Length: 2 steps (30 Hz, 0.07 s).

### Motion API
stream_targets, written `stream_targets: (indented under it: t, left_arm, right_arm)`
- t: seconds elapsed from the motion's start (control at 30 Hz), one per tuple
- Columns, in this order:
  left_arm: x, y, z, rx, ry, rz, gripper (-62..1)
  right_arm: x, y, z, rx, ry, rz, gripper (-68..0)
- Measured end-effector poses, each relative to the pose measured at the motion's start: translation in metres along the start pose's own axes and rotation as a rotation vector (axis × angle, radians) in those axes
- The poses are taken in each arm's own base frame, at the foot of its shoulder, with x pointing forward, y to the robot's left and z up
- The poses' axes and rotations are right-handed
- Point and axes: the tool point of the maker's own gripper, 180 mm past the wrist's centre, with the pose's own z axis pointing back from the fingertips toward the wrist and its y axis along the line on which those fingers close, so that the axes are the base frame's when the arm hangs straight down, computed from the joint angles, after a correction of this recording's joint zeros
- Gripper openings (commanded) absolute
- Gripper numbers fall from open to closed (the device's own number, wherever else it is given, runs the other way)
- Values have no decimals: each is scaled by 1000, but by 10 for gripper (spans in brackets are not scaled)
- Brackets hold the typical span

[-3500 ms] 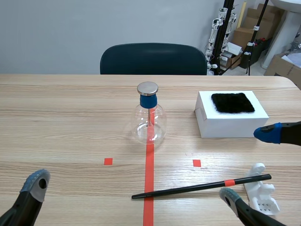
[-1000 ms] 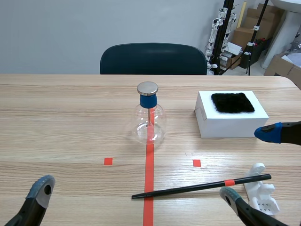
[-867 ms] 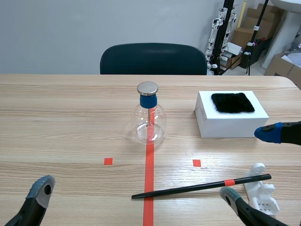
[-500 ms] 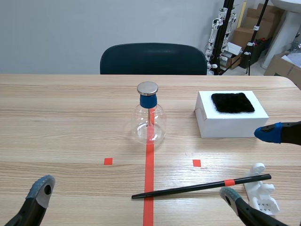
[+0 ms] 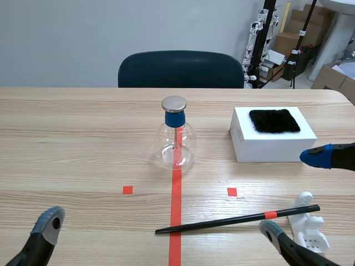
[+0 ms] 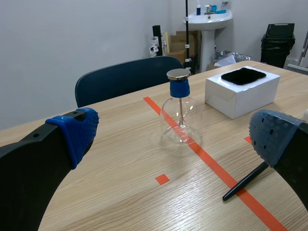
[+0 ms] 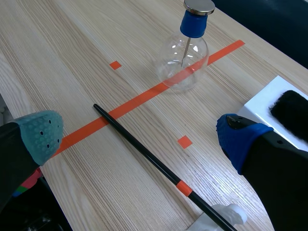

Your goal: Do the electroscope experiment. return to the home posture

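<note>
electroscope: the glass flask (image 5: 176,145) is standing upright on the counter (image 5: 83,144), right on the orange-red tape line. It is carrying a blue stopper (image 5: 175,118) and a metal disc (image 5: 174,103) on top, and a thin stem is hanging down inside.
rod: the black rod (image 5: 222,222), with its orange band, is lying flat at 5 o'clock of the glass flask, well apart from it and crossing the tape line. Its 3 o'clock end is reaching the white plastic holder (image 5: 312,227); I cannot tell whether it is resting on it.
box: the white box (image 5: 272,147) is sitting near the glass flask at 3 o'clock, and a black fur pad (image 5: 274,121) is lying on its top.
left jaws: released and gripping nothing. The blue pads (image 6: 77,132) are standing wide apart, low at 7 o'clock of the glass flask.
right jaws: released and gripping nothing. I am seeing one grey-green pad and one blue, wide apart, at 4 o'clock of the glass flask, with the black rod lying below and between them.
chair: a dark chair (image 5: 180,69) is standing at 12 o'clock, beyond the counter.
</note>
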Motion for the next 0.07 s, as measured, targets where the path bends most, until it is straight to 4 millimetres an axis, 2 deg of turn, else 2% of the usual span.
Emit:
stream_targets:
  t: [0.07]
  left_arm:
    - [0, 0, 0, 0, 0, 0, 14]
  right_arm:
    - [0, 0, 0, 0, 0, 0, 4]
